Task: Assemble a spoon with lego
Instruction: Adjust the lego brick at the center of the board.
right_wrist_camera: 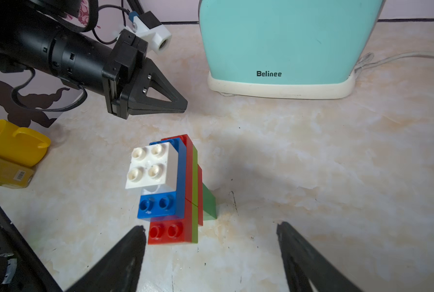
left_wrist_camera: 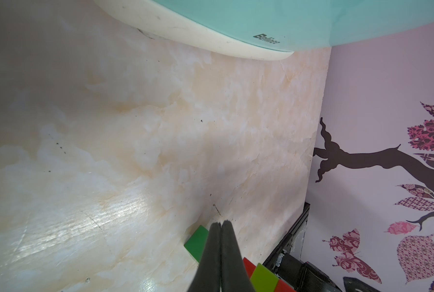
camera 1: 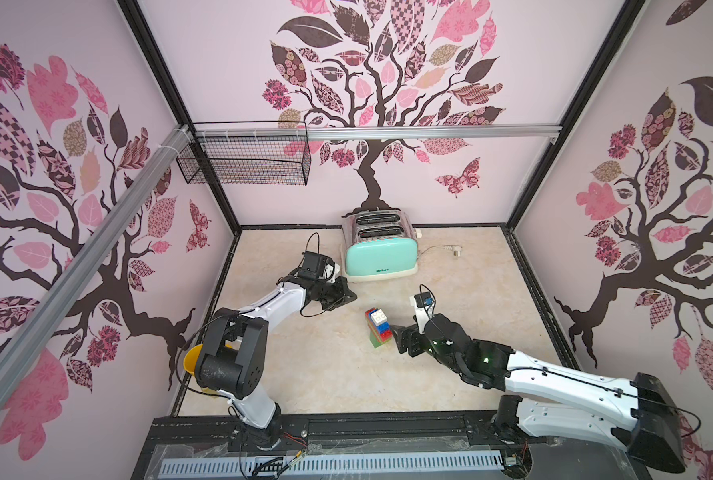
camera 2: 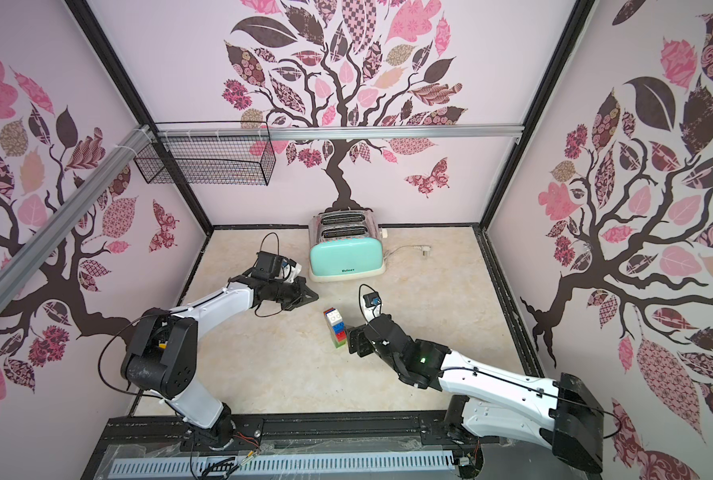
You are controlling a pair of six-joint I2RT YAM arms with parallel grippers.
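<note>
Far left in the right wrist view: a yellow plastic cup (right_wrist_camera: 13, 141) lying on its side beside a yellow box (right_wrist_camera: 7, 174), well apart from the work.

Next, the left gripper (right_wrist_camera: 180, 105), hanging above the pale marbled tabletop (camera 1: 305, 374) between the build and the toaster; black fingers pressed tight together, nothing between them.

Centre: the spoon (camera 1: 377, 327), a chunky studded plastic brick build standing on edge on the tabletop, in front of the mint-green toaster with cream base (camera 1: 382, 255) and clear of it. White square tip (right_wrist_camera: 151, 164) facing the wrist camera, then blue, red and lime layers, with the dark green handle end (right_wrist_camera: 208, 202) farthest back. Appears whole; no loose bricks visible anywhere.

Right: the right gripper (right_wrist_camera: 211, 250), well above the tabletop just beside the build, jaws spread wide and empty, one black finger (right_wrist_camera: 125, 252) near the red bottom brick, not visibly touching.

Step in hand, by judgement: moving in to grip the build. Best done moving straight in along the approach line, jaws kept wide until around the build, no sideways sweep. Build tall and narrow on a small footprint, so likely to topple at a light brush. Left gripper best kept raised and clear.
</note>
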